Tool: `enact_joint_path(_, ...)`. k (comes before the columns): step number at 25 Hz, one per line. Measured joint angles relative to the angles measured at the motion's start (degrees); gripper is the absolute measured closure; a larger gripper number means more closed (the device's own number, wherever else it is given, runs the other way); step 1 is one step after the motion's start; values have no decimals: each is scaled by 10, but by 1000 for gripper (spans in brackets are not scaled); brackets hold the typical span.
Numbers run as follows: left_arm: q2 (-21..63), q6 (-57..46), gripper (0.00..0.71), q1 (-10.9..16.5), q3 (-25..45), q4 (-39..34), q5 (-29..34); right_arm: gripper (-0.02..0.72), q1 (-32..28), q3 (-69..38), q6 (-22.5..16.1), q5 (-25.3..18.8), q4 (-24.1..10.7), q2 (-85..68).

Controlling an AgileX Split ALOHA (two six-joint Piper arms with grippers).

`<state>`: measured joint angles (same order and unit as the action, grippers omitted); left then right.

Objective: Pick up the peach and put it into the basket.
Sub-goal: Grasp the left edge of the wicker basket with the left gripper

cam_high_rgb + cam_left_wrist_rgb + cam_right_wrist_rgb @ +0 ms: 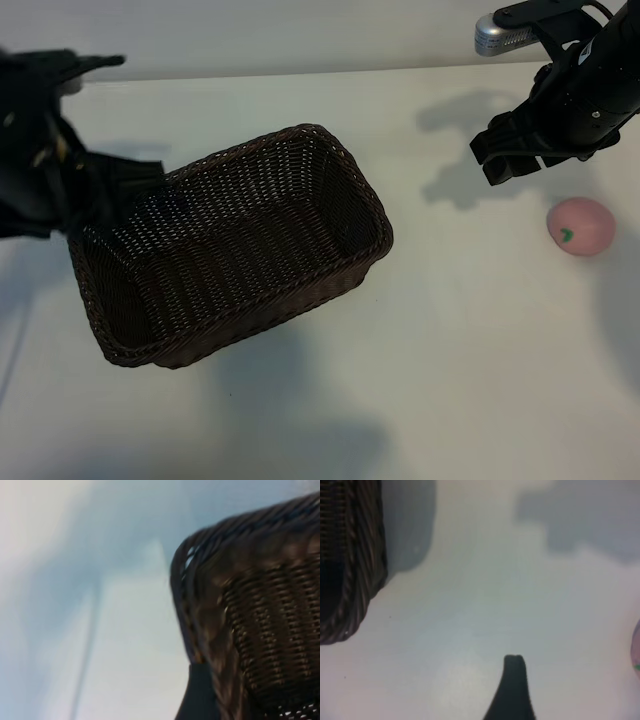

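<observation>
Basket (240, 250): nearest, left-centre of table (470, 350), empty, tilted diagonally
Left gripper (95, 195): at basket's left rim, fingers spread, holding nothing
Right gripper (515, 150): far-right corner, spread, empty
Peach (580, 226): right edge, near right gripper, apart

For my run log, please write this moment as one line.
peach: on table, right of basket | basket: empty | right gripper: open, above table near peach | left gripper: open, at basket's left end

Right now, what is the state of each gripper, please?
Left gripper: open, holding nothing, at the basket's left end.
Right gripper: open, holding nothing, above the table near the peach.
</observation>
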<state>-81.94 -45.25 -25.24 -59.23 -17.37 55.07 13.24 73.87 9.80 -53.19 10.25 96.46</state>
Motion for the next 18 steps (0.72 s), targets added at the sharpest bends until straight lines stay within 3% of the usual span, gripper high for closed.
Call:
enact_joint_path(7,10,-72,120,28,73,8,-24,107,0,0,0,-6,0,0)
enact_joint_path(13,10,-98,120,33,110,18,-98,107,0,0,0,-13,0,0)
enact_joint_path(18,5,-91,120,67,117,38,-111,107,0,0,0,-13,0,0)
